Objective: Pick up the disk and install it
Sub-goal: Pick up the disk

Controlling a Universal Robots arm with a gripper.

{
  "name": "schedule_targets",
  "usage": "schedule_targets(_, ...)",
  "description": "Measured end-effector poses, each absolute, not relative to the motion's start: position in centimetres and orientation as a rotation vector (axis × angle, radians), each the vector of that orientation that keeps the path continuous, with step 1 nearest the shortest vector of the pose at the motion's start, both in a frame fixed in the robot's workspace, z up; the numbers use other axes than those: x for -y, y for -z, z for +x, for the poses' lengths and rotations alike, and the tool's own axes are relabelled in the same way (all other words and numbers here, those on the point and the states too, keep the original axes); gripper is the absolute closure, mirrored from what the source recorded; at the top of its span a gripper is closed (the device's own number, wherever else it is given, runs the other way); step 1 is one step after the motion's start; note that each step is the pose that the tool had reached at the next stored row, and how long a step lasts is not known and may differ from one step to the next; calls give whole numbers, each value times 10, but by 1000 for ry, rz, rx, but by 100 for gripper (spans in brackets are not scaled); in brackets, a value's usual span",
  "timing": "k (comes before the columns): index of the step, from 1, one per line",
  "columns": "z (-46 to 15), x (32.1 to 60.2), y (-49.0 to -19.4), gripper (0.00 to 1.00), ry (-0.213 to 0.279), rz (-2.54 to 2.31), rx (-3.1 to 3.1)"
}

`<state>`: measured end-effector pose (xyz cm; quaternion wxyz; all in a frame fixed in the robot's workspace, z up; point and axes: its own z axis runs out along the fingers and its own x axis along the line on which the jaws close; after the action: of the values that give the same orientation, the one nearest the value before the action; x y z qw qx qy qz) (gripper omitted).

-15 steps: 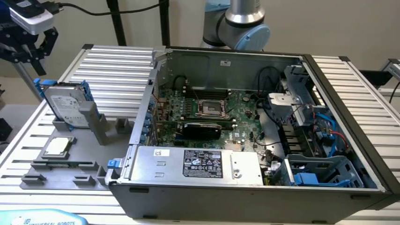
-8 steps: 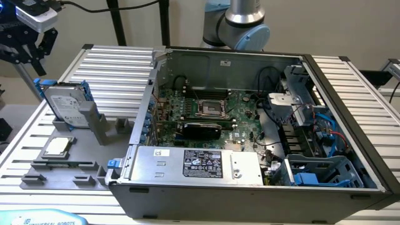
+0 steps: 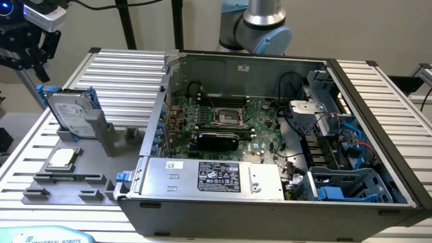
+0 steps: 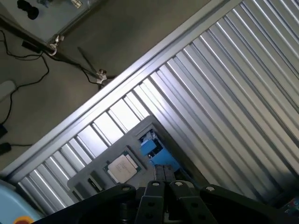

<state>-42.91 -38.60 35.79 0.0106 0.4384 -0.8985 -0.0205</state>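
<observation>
Hovering gripper: hangs outside the case, beyond the case wall on the exterior view's left and higher than the case rim; the wrist view shows it from behind.
Claw state: the fingers are pressed together with no gap, and nothing is held between them.
Disk: outside the case, just off the same wall. It stands on edge, leaning slightly, in a slot of the grey fixture, with its white label facing the viewer and its blue frame showing at the sides. It is below the gripper and not touched by it.
Grey fixture: lies on the ribbed table, alongside the case wall on the exterior view's left.
Chip: flat on the fixture, farther from the case than the disk's slot and nearer the case's front corner; it also shows in the wrist view.
Blue piece: shows just past the fingertips, beside the chip; whether it is the disk's frame cannot be told.
Silver box: inside the case, along its near wall, black label up.
Motherboard: on the case floor, behind the silver box.
Blue cage: inside the case, in the near corner on the exterior view's right.
Arm: rises behind the case's far wall.
</observation>
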Motion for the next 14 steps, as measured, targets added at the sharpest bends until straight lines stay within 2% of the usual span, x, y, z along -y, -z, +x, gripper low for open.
schedule_targets(14,-428,386,-353,89,60,1662,2635)
